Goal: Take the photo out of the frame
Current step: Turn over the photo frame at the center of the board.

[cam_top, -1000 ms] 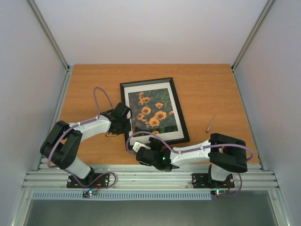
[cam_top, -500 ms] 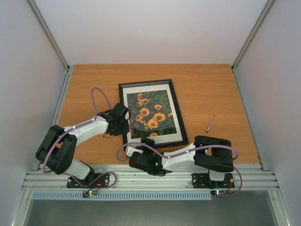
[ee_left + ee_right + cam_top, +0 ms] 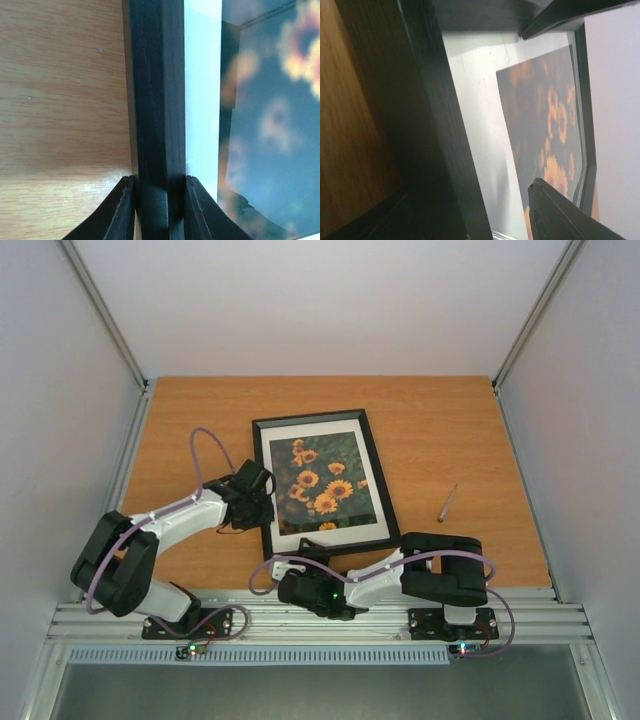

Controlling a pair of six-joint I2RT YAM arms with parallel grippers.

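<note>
The black frame [image 3: 381, 480] lies face up mid-table, with the sunflower photo [image 3: 322, 480] inside it behind a white mat. My left gripper [image 3: 264, 502] is shut on the frame's left rail [image 3: 155, 100], one finger [image 3: 122, 210] on each side of it. My right gripper [image 3: 303, 562] sits at the frame's near edge and straddles the bottom rail [image 3: 440, 125]. One of its fingers [image 3: 560, 215] hangs over the glass, apart from the rail, so that gripper is open. The photo [image 3: 540, 115] shows past it.
A thin pen-like tool [image 3: 447, 502] lies on the wooden table [image 3: 440, 420] right of the frame. Grey walls close in both sides and the back. The metal base rail [image 3: 320, 620] runs along the near edge.
My right arm has slid left and nearer along the frame's bottom edge, and its jaws have narrowed around the rail. The frame and my left arm shifted slightly left.
</note>
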